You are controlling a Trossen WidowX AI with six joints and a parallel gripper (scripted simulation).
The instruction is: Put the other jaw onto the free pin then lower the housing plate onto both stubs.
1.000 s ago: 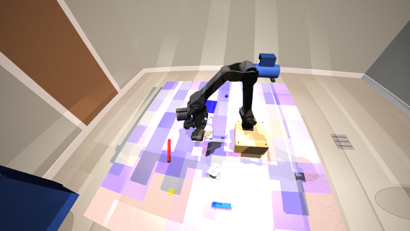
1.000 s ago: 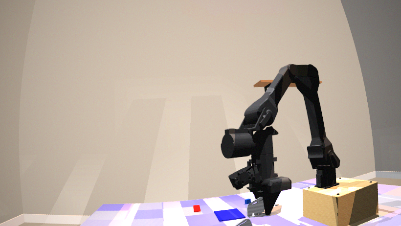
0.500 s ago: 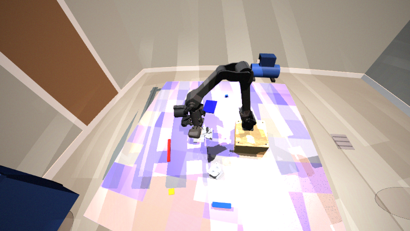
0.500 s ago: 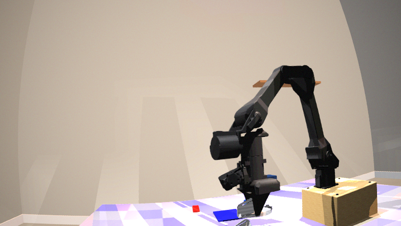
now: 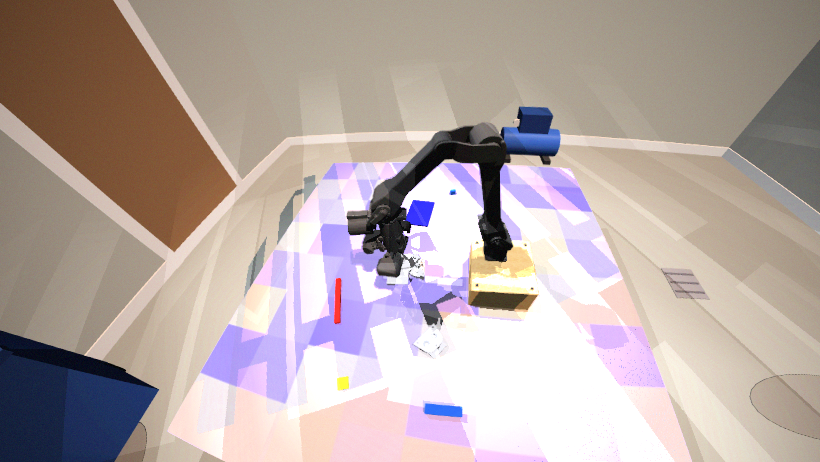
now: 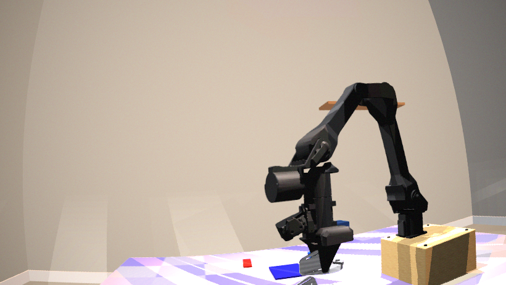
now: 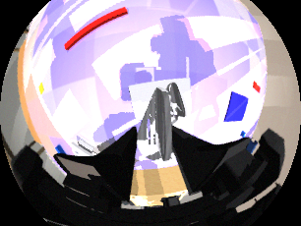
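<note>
The 2nd jaw's seating looks to be in hand: the gripper (image 5: 397, 252) (image 6: 324, 270) (image 7: 151, 129) is clamped on a long grey metal jaw (image 6: 308, 264) (image 7: 164, 129), over the pale flat base (image 5: 394, 281) (image 7: 140, 93). Next calls for lining its bore up with the free pin and meshing teeth before pressing down. The white housing plate (image 5: 430, 343) (image 7: 86, 144) waits at 5 o'clock in the top view. The arm arches over, wrist pointing to 6 o'clock in the exterior view.

Patched in lilac, pink and white on the table (image 5: 625, 350) (image 6: 141, 271) (image 7: 64, 74), black on the arm (image 5: 490, 195) (image 6: 396, 152), streaked tan on the block (image 5: 502, 275) (image 6: 403, 261) (image 7: 159, 179), plain red on the long bar (image 5: 337, 301) (image 7: 94, 27).
</note>
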